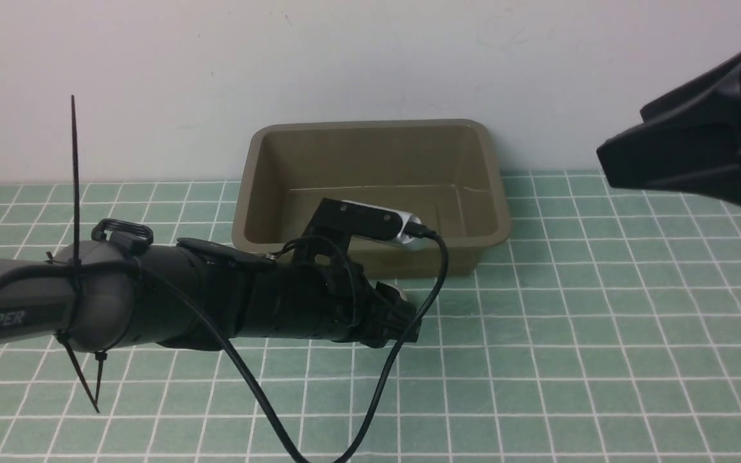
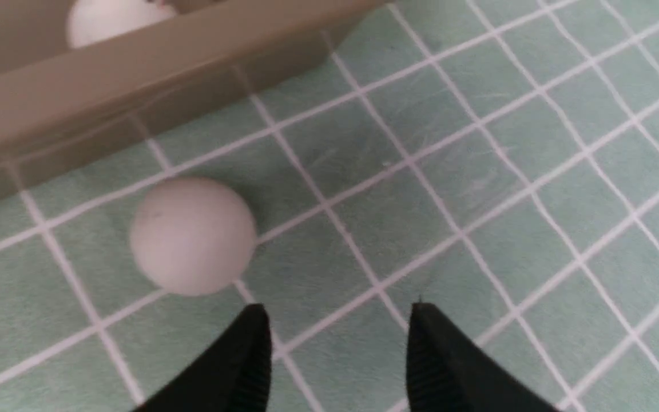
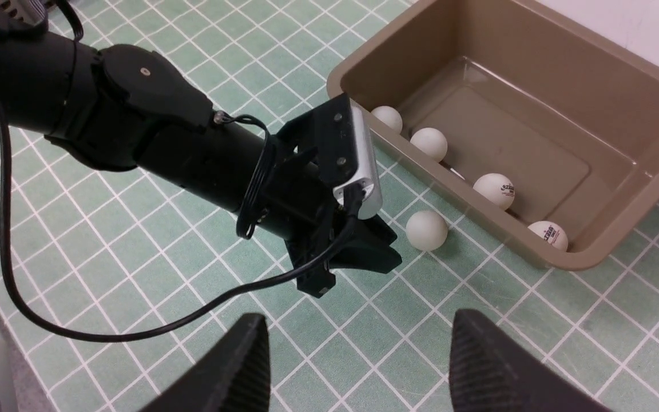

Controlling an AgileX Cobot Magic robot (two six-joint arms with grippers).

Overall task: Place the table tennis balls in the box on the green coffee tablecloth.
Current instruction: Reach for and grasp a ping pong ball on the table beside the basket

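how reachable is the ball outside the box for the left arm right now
Probably yes: the left hand is open just short of the ball, a little to one side, with only bare tablecloth between. The box wall close behind may crowd the grasp.

Pale letters reading "PiPER" stand on the grey casing of the left arm [image 1: 0, 319], and two white table tennis balls [image 3: 494, 190] inside the box [image 3: 564, 63] carry small dark printed marks, perhaps brand logos, too small to read.
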